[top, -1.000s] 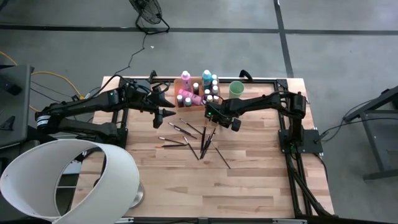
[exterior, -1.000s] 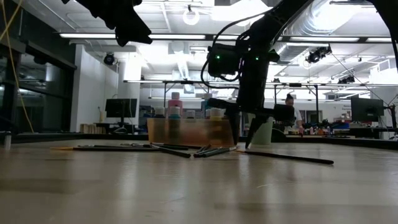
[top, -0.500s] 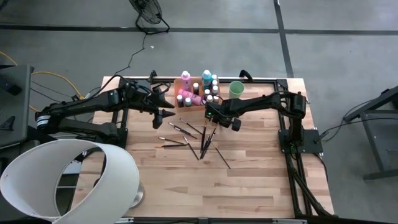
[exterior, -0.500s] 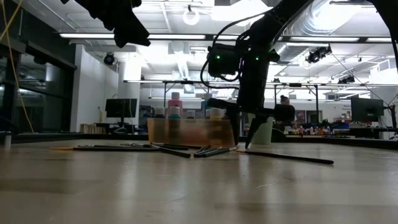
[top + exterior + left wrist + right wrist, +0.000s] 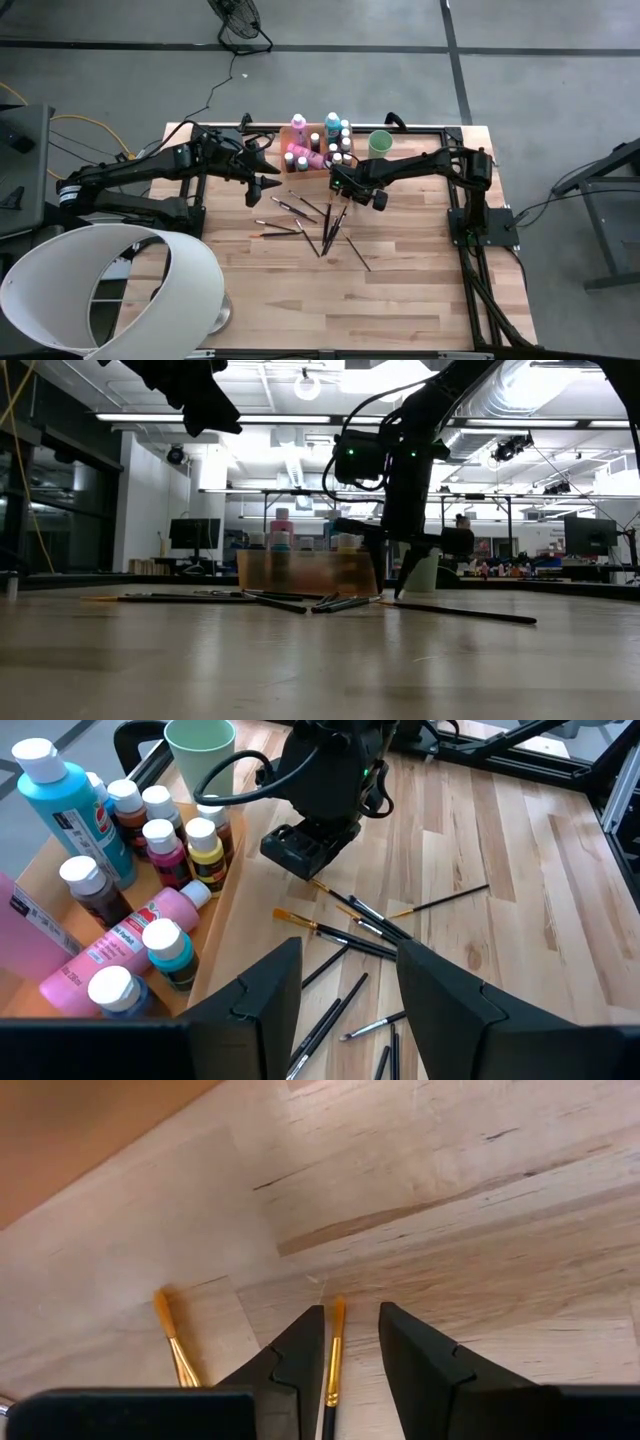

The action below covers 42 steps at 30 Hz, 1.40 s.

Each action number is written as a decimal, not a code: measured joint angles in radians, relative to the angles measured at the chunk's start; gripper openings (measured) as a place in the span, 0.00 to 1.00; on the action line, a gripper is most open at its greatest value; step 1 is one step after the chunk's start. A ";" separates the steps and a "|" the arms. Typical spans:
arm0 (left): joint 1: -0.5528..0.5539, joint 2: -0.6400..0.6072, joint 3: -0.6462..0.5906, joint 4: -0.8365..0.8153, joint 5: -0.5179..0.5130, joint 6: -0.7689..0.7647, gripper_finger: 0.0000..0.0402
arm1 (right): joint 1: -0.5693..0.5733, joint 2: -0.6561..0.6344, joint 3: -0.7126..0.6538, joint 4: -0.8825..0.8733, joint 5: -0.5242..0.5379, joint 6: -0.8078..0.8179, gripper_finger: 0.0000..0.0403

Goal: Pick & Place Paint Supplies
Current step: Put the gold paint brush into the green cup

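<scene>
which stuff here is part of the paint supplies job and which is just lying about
Job:
- paint bottles
- paintbrushes on the table
- brush between the right gripper fingers
- orange tray

Lying about:
- green cup
- white lampshade

Pale striped wood counter. Translucent orange tray. Paint bottles pink, teal, brown, yellow, red, all white-capped. Light green cup. Paintbrushes dark-handled, some with golden-orange ends. Both arms black; green light on the right arm.
</scene>
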 joint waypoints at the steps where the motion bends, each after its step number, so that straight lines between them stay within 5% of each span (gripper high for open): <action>1: 0.000 0.000 0.000 0.000 0.000 0.000 0.40 | 0.000 0.000 0.000 0.000 0.000 0.000 0.23; 9: 0.000 0.000 0.000 0.000 0.000 0.000 0.40 | 0.000 0.000 0.000 0.001 0.001 0.002 0.22; 20: 0.000 0.000 0.000 -0.001 0.000 0.000 0.40 | 0.001 0.001 -0.002 0.004 0.012 0.003 0.02; 32: 0.000 0.000 -0.001 -0.026 0.000 0.000 0.40 | 0.003 -0.006 -0.001 0.000 0.028 -0.038 0.01; 42: 0.000 0.000 -0.001 -0.029 0.000 0.000 0.40 | 0.013 -0.104 -0.005 -0.024 0.151 -0.105 0.01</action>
